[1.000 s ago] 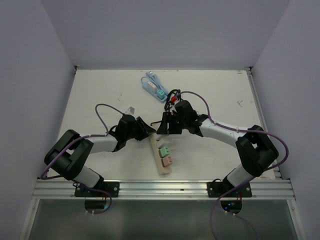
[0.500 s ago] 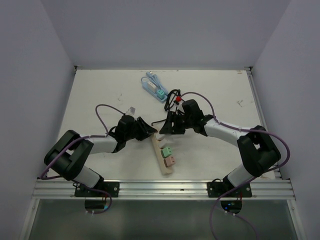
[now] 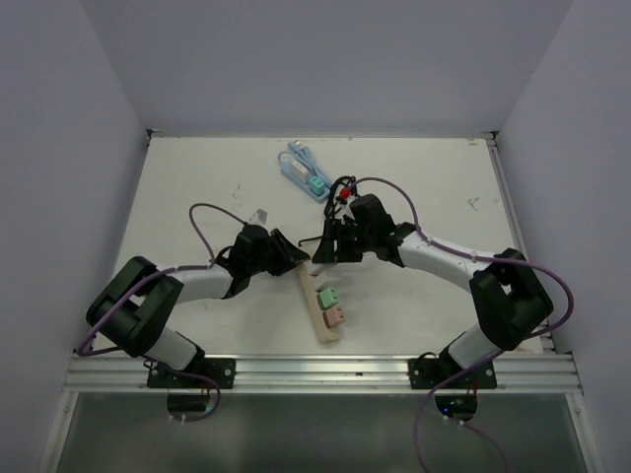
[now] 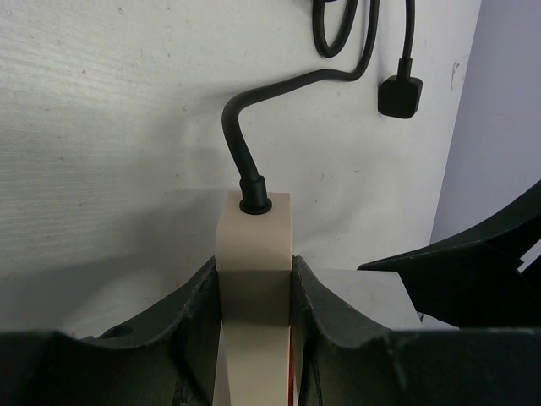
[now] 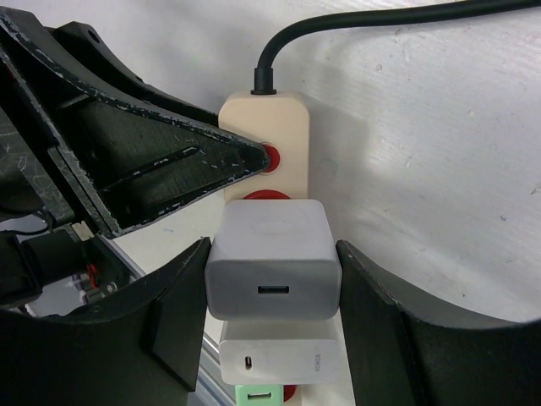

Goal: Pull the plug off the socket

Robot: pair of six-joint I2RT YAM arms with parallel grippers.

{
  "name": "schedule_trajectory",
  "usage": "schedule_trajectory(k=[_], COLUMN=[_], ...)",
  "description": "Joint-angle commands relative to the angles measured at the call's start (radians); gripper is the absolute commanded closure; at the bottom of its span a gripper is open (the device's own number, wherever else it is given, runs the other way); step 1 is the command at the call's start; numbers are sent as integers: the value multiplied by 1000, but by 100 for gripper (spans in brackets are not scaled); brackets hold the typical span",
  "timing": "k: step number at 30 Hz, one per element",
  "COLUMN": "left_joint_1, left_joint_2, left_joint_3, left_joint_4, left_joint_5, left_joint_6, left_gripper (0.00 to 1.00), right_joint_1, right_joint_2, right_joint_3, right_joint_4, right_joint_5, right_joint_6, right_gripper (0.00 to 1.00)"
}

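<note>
I am pinching the white plug in the right jaws while clamping the socket strip with the left jaws.

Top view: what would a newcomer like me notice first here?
A cream power strip lies mid-table, with a robot claw on it from each side. The left gripper clamps the strip's cable end, and the right gripper squeezes a white charger on the strip. A green plug and a pink plug add colour further down, towards the near edge.
</note>
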Motion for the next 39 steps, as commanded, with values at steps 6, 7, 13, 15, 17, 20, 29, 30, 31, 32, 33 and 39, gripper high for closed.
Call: schedule_trajectory(k=[6, 7, 13, 15, 17, 20, 29, 30, 31, 32, 33, 39], left_joint_1=[2, 1, 11, 15, 21, 28, 31, 27, 15, 10, 7, 5], left_joint_2=[58, 60, 40, 35, 34, 38, 58, 65, 69, 77, 80, 74], left_joint_3=[12, 10, -17, -25, -33, -34, -22, -16, -7, 7, 12, 7], left_joint_4=[-289, -289, -275, -265, -248, -249, -272, -281, -297, -301, -311, -331], left_joint_5=[-273, -273, -281, -270, -263, -256, -273, -284, -296, -296, -293, -318], left_joint_6=[60, 60, 78, 87, 93, 103, 80, 75, 71, 67, 64, 57], left_gripper=[100, 100, 100, 100, 100, 100, 100, 100, 100, 100, 100, 100], right_joint_1=[-7, -19, -125, -150, -180, -193, -155, -139, -106, -90, -81, -72], right_joint_2=[-69, -74, -120, -128, -128, -122, -128, -125, -122, -117, -108, -115], right_joint_3=[96, 87, 24, 6, 0, 3, 49, 66, 75, 83, 95, 123], right_joint_4=[-72, -72, -44, -37, -37, -52, -50, -52, -61, -63, -69, -136], right_joint_5=[80, 74, -10, -36, -72, -108, -93, -67, -50, -34, -20, 54], right_joint_6=[-43, -43, -32, -34, -41, -60, -64, -66, -66, -66, -66, -92], right_gripper=[100, 100, 100, 100, 100, 100, 100, 100, 100, 100, 100, 100])
